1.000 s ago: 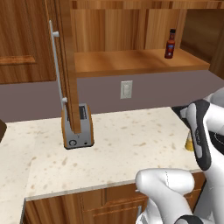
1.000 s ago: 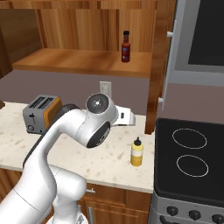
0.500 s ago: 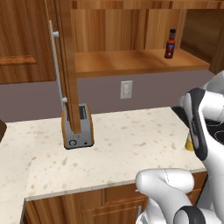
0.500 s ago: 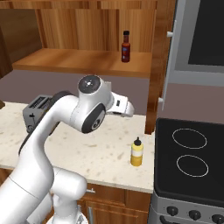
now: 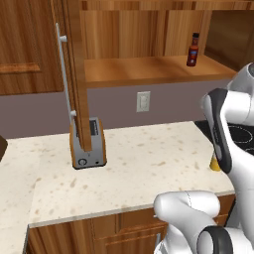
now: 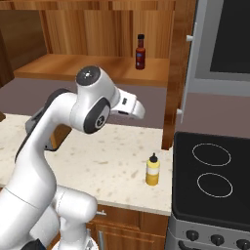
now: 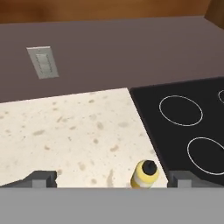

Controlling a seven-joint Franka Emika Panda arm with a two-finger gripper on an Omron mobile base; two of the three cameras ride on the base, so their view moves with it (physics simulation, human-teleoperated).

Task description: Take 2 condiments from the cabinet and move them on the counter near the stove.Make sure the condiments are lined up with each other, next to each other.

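Left base view: the red sauce bottle [image 5: 192,49] stands on the cabinet [image 5: 149,69] shelf at about 1 o'clock, so bottle no. 2 isn't moved yet. The cabinet door [image 5: 74,74] hangs open w/ its silver handle, in front of the toaster [image 5: 88,146]. A bit of the yellow squeeze bottle [image 5: 215,163] peeks out at 3 o'clock on the desk [image 5: 124,168], behind the white arm. Vs. a sec ago the arm's upper part is higher and farther from the right edge.

Right base view: the yellow bottle [image 6: 153,169] stands up on the desk [image 6: 112,166], just beside the stove [image 6: 215,180], at about 5 o'clock. That half looks done. The red bottle [image 6: 141,52] is at 12 o'clock on the shelf, well apart from the arm. The arm has lifted since a sec ago; its big joint was low near the desk and now sits up near the shelf edge. Bottles haven't moved.

Hand view: the pincer [image 7: 111,178] is wide open and holds nothing; its two tips show at 7 and 5 o'clock. The yellow bottle [image 7: 145,175] is seen from above at 6 o'clock, between the tips but lower down on the desk [image 7: 65,131], next to the stove [image 7: 188,122]. I think what's left: go up, grab the red bottle, set it by the yellow one in a row.
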